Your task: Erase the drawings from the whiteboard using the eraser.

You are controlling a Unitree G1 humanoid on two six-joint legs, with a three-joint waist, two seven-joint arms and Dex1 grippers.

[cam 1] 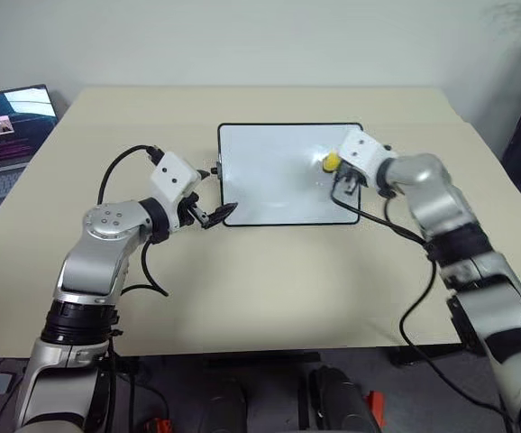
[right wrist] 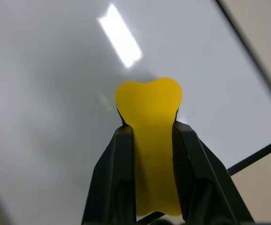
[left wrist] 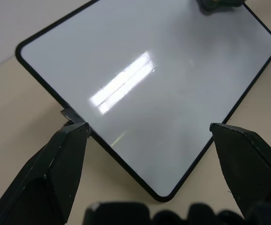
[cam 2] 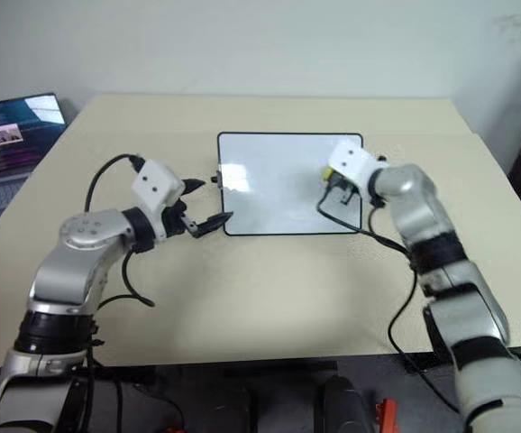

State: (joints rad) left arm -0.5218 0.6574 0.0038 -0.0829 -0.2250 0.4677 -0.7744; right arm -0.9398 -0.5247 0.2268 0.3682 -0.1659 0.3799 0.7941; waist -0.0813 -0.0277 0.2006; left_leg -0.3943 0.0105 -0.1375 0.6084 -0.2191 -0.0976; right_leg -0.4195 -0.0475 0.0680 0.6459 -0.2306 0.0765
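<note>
On a beige table (cam 1: 269, 289), the whiteboard (cam 1: 278, 180) lies with one corner between the wide-open jaws of the left gripper (left wrist: 147, 133), which grips nothing. The right gripper (right wrist: 149, 133), over the board, pinches the yellow eraser (right wrist: 149, 108) tight between its fingers.

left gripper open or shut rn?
Open. The left gripper has its fingers spread wide at the whiteboard corner, holding nothing.

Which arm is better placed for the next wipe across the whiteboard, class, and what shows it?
The right. Its gripper already pinches the yellow eraser over the whiteboard. The left gripper sits open at the board's near-left corner, holding nothing.
</note>
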